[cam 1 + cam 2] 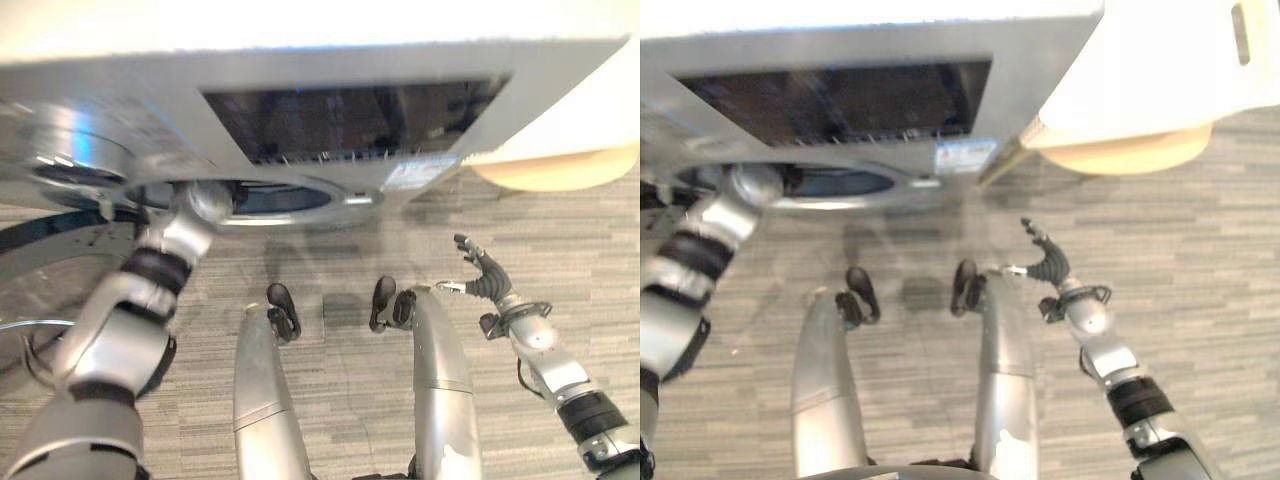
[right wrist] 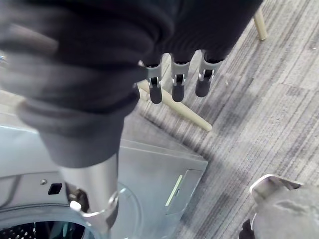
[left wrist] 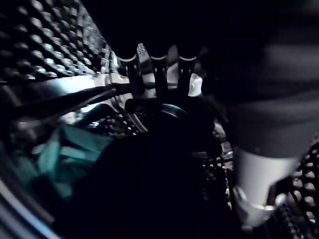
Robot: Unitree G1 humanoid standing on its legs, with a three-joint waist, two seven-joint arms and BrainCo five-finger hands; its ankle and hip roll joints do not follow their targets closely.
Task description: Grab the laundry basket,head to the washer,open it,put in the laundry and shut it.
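The robot stands close before the washer (image 1: 330, 110), a silver-grey machine with a dark panel across its upper front. Its round opening (image 1: 270, 197) faces the robot, and the open door (image 1: 40, 270) stands at the far left of the scene.

The left arm reaches from the lower left up into the opening, so the left hand (image 3: 164, 94) is inside the drum (image 3: 45, 45). In the left wrist view its fingers point into the dark perforated drum and curl slightly over a dark mass just below them. Whether they grip anything cannot be told. A piece of teal laundry (image 3: 60, 154) lies in the drum beside that dark mass, against the perforated wall.

The right hand (image 1: 482, 274) hangs over the striped grey carpet (image 1: 560, 240) on the right, well apart from the washer. Its fingers are loosely spread and hold nothing, and the right wrist view shows them relaxed above the floor.

A pale round table (image 1: 560, 168) stands just right of the washer, and one of its wooden legs (image 2: 184, 110) slants across the carpet.
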